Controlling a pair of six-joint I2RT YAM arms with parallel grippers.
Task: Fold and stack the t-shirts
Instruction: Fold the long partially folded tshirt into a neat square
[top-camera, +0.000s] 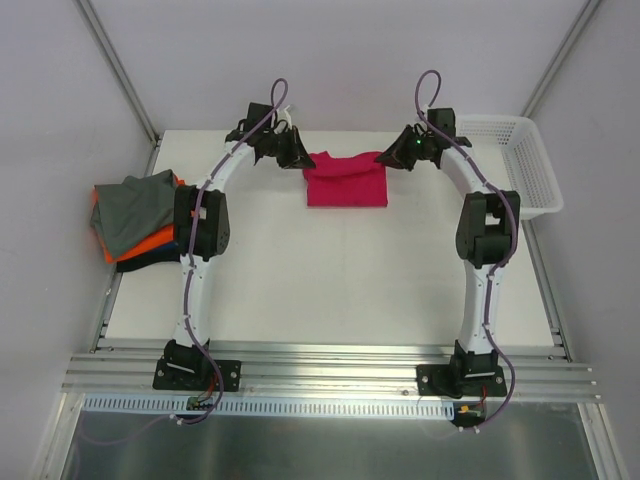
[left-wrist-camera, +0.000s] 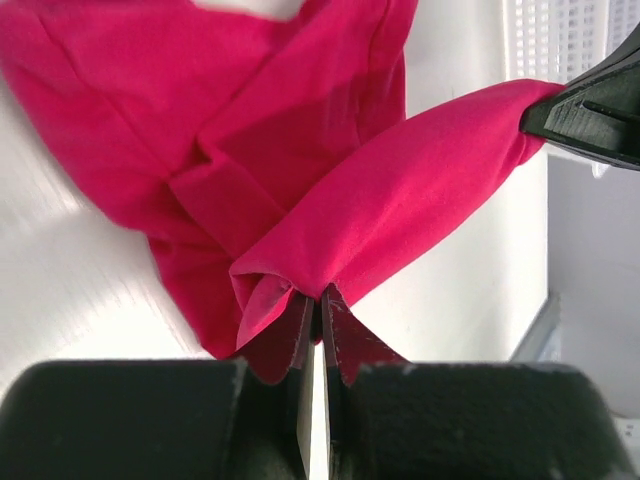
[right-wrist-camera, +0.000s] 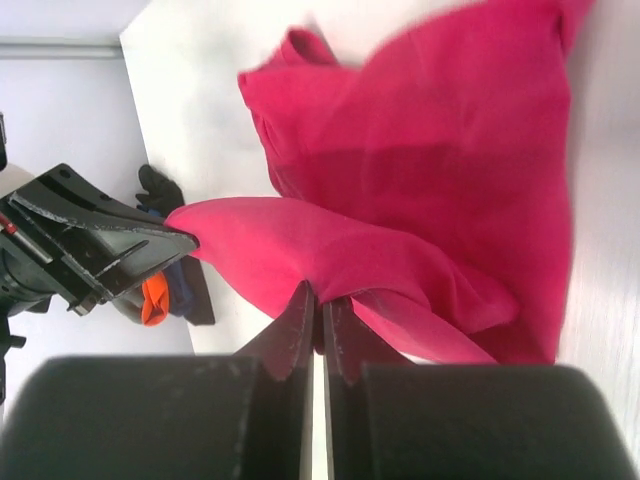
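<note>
Top external view shows you the pink shirt (top-camera: 346, 180) at the far middle of the table (top-camera: 330, 280), its far edge raised. Your left gripper (top-camera: 299, 157) pinches one end of that edge, your right gripper (top-camera: 384, 157) the other. The other shirts (top-camera: 135, 215), grey, orange and dark, lie heaped at the table's left edge.

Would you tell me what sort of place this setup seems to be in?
Probably a robotics lab test cell, not a home: left arm and right arm bolted to an aluminium rail at a white table, plain panel walls around it, and staged laundry: a pink t-shirt and a white mesh basket.
</note>
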